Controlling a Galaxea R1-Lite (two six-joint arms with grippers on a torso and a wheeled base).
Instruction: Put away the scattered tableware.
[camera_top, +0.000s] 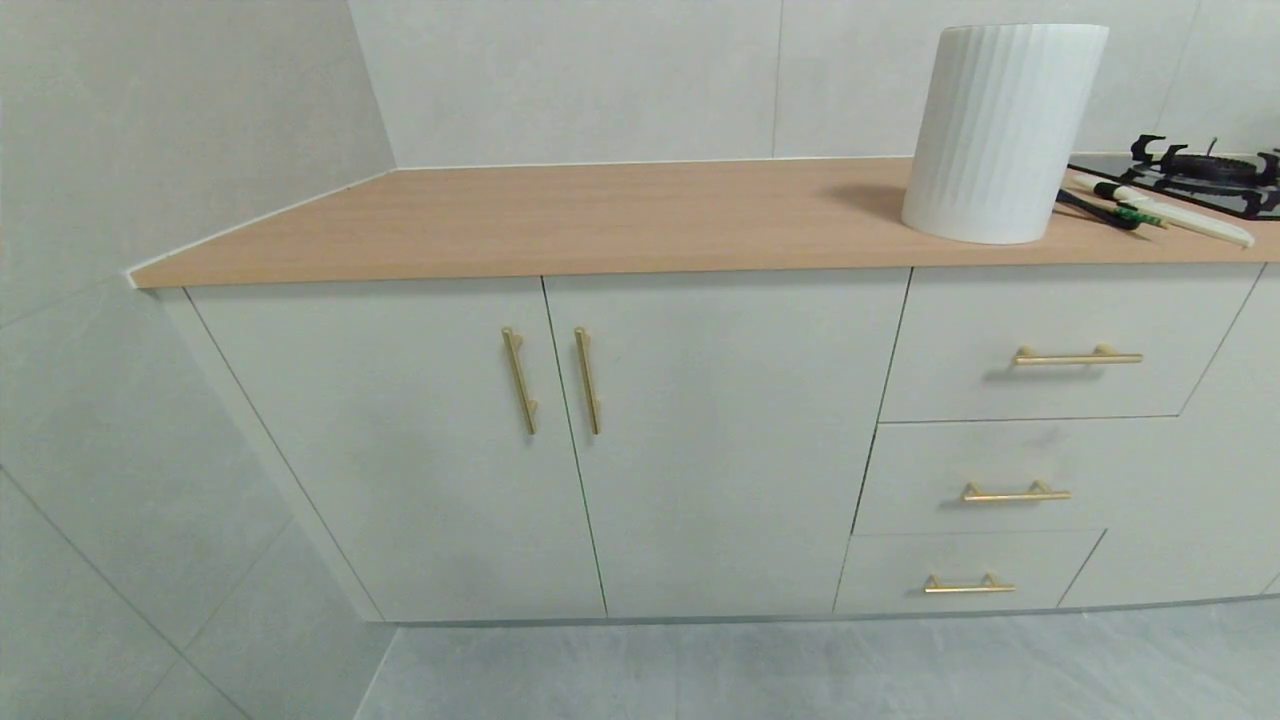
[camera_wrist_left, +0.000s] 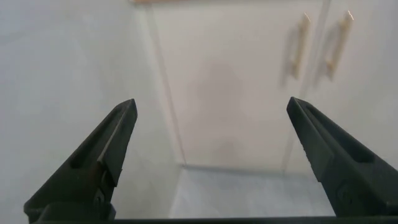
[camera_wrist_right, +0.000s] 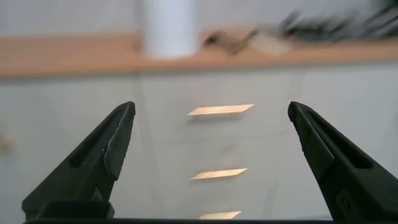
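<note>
A tall white ribbed holder stands on the wooden countertop at the right. Beside it lie scattered utensils: a white-bladed knife and dark green-handled pieces, next to a black stove grate. In the right wrist view the white holder and blurred utensils sit on the counter ahead. My right gripper is open with nothing between its fingers, level with the drawer fronts. My left gripper is open too, facing the cabinet doors from well above the floor.
Below the counter are two cabinet doors with vertical gold handles and three drawers with horizontal gold handles. A tiled wall closes the left side. Grey floor lies in front of the cabinets.
</note>
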